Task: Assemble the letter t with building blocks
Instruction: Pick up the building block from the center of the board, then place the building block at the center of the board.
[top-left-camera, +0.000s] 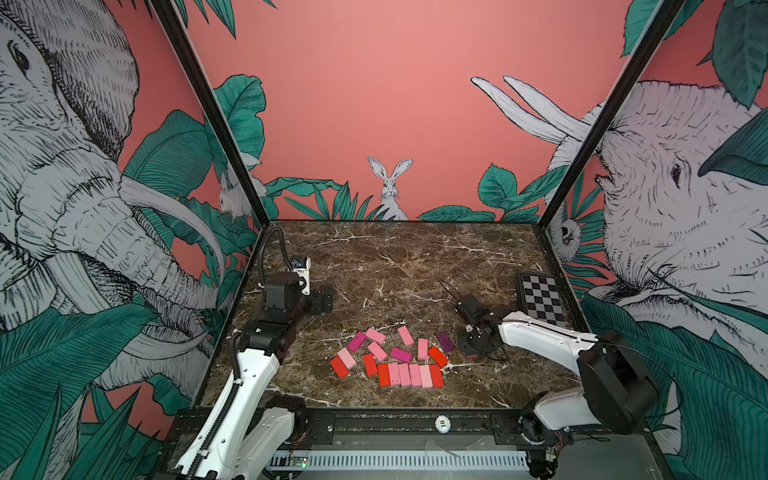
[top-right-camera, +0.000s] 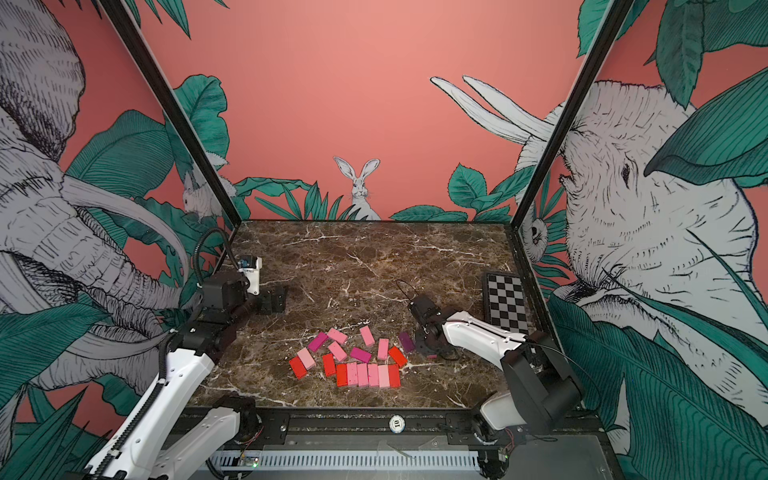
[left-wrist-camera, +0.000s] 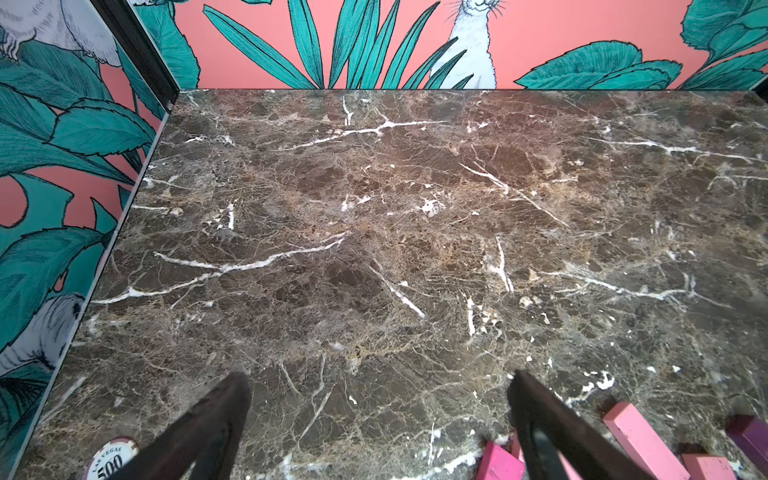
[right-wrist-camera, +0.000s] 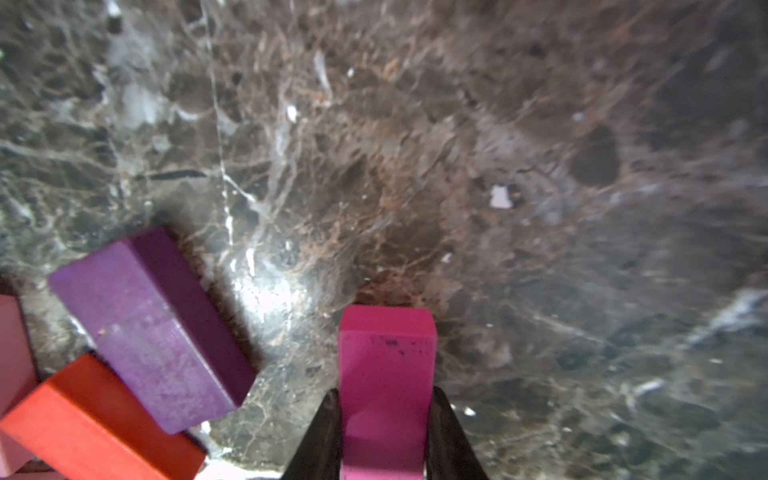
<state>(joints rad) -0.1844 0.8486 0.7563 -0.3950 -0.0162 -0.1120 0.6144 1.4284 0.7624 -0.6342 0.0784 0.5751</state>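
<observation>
Your right end effector (right-wrist-camera: 384, 401) is clamped on a magenta block (right-wrist-camera: 386, 353), just beside a dark purple block (right-wrist-camera: 153, 328) on the bench (top-left-camera: 415, 257). The other building blocks (top-left-camera: 390, 357) lie clustered front-centre, six of them in a touching row (top-left-camera: 410, 375). Your left end effector (left-wrist-camera: 378, 380) stands wide open, holding nothing, to the left of the cluster.

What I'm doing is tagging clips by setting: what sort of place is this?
Likely a staged robot test cell, not a home: a marble-look tabletop boxed in by printed jungle-mural walls, a left arm and right arm mounted at its front edge, and a checkerboard plate.
</observation>
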